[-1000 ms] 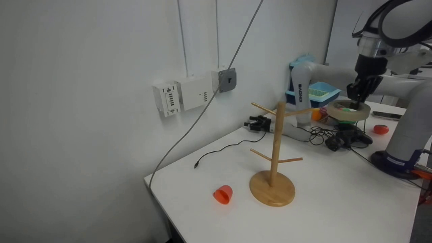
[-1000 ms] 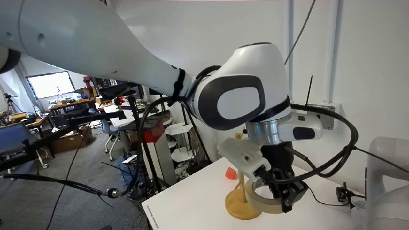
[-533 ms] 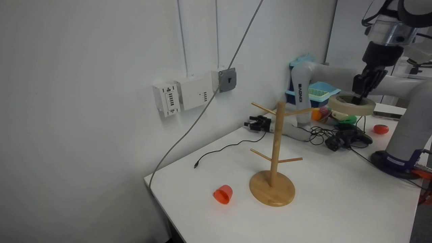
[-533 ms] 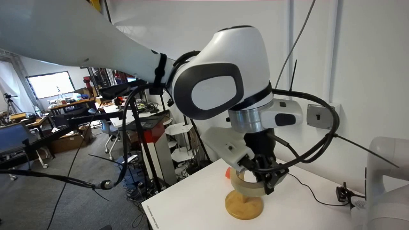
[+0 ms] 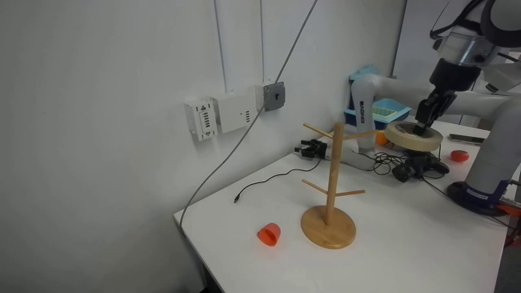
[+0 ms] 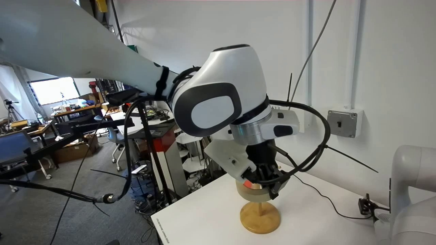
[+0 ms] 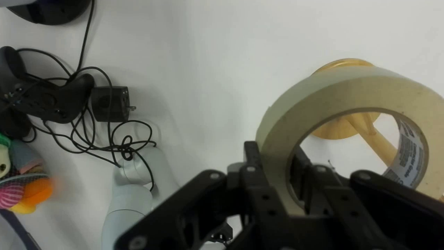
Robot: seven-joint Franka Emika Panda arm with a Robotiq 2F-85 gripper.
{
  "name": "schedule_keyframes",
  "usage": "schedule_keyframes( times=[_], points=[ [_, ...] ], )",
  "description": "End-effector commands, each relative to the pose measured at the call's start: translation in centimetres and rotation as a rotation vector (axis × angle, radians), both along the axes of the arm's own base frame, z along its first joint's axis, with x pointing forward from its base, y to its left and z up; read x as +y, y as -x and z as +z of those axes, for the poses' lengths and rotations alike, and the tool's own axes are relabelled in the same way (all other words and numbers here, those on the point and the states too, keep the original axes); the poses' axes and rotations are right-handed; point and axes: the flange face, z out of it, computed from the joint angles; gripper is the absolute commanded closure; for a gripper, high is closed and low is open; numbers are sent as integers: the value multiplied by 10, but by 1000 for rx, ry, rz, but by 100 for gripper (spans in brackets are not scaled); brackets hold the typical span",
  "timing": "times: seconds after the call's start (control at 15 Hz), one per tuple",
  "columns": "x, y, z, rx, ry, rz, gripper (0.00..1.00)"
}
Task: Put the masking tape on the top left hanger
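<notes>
Presently the fingers (image 7: 252,152) are clamped on the tape (image 7: 364,93), one inside its ring and one outside. The tape hangs slightly tilted above the worktop (image 5: 407,244) and, in an exterior view, well apart from the top left hanger (image 5: 317,130). The stand (image 5: 333,171) rises upright, set in from the edge along the wall (image 5: 101,122), and part of it shows through the ring in the wrist view. A red cup (image 5: 269,234) lies on its side between the stand and the corner by the wall. Near the wall edge lie a cable (image 5: 281,175) and a grey arm (image 5: 354,159), with a black controller (image 7: 66,100) near the arm.
</notes>
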Motion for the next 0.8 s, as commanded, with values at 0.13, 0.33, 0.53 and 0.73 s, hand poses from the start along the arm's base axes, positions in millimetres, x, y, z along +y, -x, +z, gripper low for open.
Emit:
schedule_keyframes(
  times=[0.13,0.33,0.53,0.73],
  points=[
    [3,14,23,-69,2,25,94],
    [3,19,37,-100,6,28,94],
    [6,22,47,-126,1,39,94],
    [9,24,56,-160,-10,53,94]
  ],
)
